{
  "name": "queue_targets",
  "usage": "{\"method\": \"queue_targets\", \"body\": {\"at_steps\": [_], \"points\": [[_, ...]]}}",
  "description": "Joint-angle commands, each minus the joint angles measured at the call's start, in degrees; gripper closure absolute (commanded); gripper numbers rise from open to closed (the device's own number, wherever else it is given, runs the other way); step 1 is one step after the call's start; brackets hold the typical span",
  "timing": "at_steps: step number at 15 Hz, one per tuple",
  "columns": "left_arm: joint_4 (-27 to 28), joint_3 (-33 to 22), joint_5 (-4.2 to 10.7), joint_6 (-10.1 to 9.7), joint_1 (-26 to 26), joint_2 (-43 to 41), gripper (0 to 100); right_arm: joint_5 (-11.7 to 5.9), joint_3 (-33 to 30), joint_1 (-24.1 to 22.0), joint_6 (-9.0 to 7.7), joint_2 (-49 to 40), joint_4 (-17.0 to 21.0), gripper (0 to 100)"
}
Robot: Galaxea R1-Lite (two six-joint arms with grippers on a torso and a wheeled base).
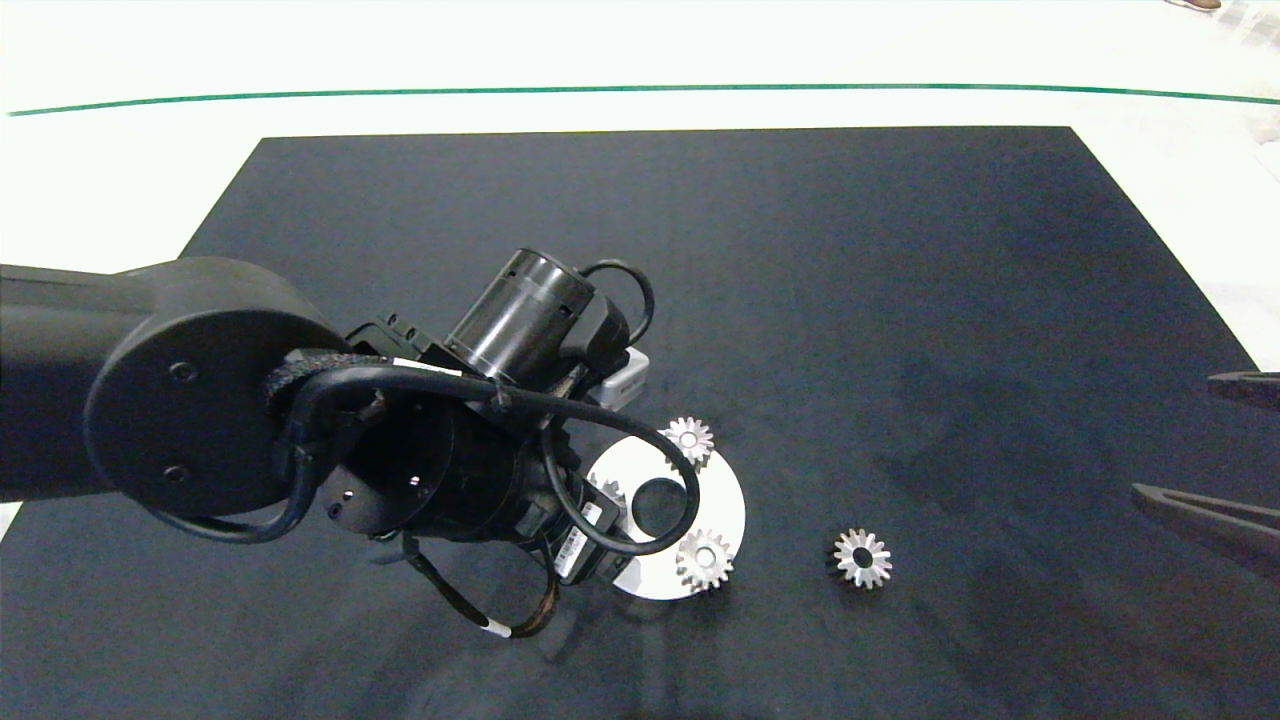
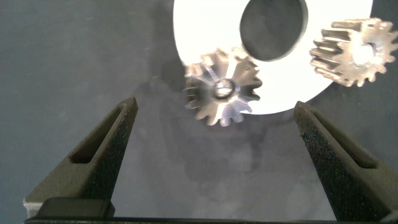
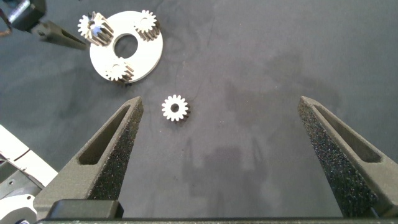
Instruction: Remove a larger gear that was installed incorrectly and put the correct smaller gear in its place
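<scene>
1. Dark and bulky, the left arm [image 1: 200,400] fills the left side of the head view, and its left gripper [image 2: 217,155] is held over the black cloth-covered table [image 1: 900,300] with jaws spread wide, nothing pinched.
2. At the head view's right edge the right gripper [image 3: 221,155] is parked well apart from the work, jaws likewise spread and empty.
3. A round white metal plate [image 1: 725,510] with a centre hole is seen carrying three silver toothed gears at its rim.
4. The larger gear [image 2: 221,87], silver with a round hole, is judged to be the one seated on the plate just ahead of the left fingers [image 2: 106,149].
5. The smaller gear [image 1: 862,557], silver and toothed, is lying loose on the cloth, beside the plate.
6. Risk: an off-centre closure could slide the plate or tip the gear, since the teeth offer a poor grip.
7. The target gear is partly hidden by the arm in the head view; it is shown whole only by the wrist views.
</scene>
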Motion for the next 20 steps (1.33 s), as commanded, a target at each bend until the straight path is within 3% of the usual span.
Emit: {"method": "queue_targets", "body": {"at_steps": [1, 12, 20], "points": [[0.1, -0.7, 0.28, -0.14, -0.8, 1.8, 0, 0.07, 0.0, 0.0, -0.08, 0.0, 0.0, 0], [0.1, -2.7, 0.28, 1.45, 0.9, 4.7, 1, 0.16, 0.2, 0.0, -0.08, 0.1, 0.1, 0], [-1.2, -3.0, 0.28, 1.27, 0.8, 6.1, 17, 0.51, 0.3, 0.0, -0.08, 0.4, 0.1, 0]]}}
